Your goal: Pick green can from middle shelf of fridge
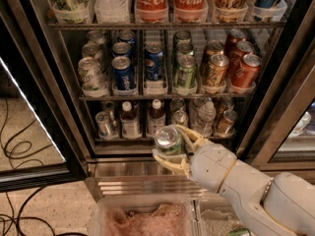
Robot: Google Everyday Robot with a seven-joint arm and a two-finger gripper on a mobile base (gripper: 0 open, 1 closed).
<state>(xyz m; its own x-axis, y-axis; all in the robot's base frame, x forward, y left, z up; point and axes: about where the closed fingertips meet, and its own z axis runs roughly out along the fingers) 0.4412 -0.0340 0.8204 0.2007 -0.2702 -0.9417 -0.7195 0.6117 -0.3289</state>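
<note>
**Q:** What does the tool (170, 144) hold?
**A:** Its two fingers are closed around the green can (167, 137), which is tilted with its top toward the camera.

**Q:** What is left to do?
**A:** The middle shelf (162, 97) lies above and beyond the tool, inside the fridge (59, 107). The can is off the shelf, so the pick looks nearly complete.

Speckled beige floor (47, 203), loose black cables (16, 145) at left
</note>
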